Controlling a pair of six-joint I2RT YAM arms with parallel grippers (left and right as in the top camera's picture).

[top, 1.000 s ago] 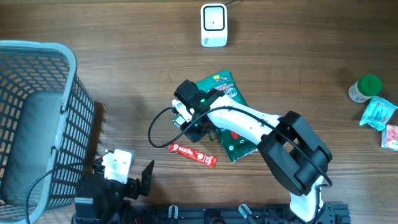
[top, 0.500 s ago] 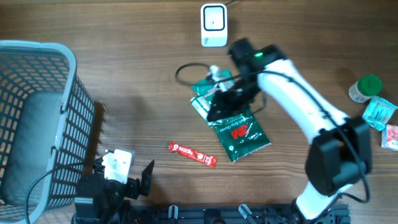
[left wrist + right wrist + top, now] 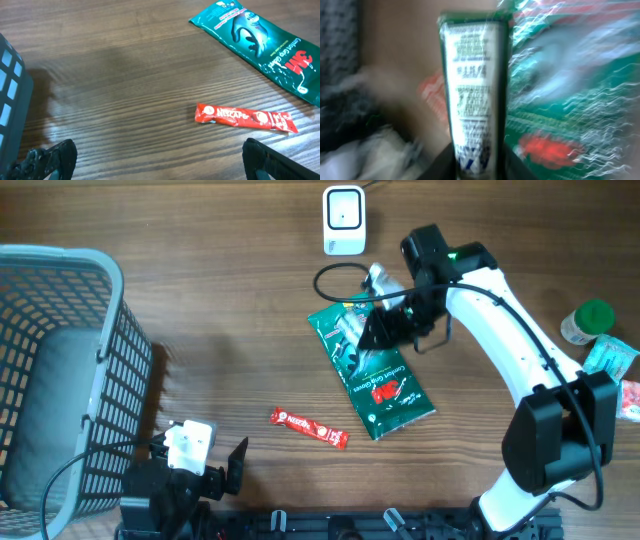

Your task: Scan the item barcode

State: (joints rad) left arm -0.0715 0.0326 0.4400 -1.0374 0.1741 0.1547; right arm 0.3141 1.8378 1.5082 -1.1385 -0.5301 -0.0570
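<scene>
My right gripper is shut on a narrow green-edged packet whose white printed back faces the wrist camera; that view is blurred. From overhead the right gripper hangs over the upper end of a large green 3M pack lying flat, and the held packet sticks out from its jaws. The white scanner stands at the table's far edge, up and left of the gripper. At the near left, my left gripper is open above bare wood with nothing between its fingers.
A red Nescafe stick lies between the two arms, also in the left wrist view. A grey mesh basket fills the left side. A green-capped bottle and small packets sit at the right edge.
The right arm has swung from the left side of the 3M pack up and to the right, toward the scanner, with the narrow packet in its jaws. The left arm has not moved.
</scene>
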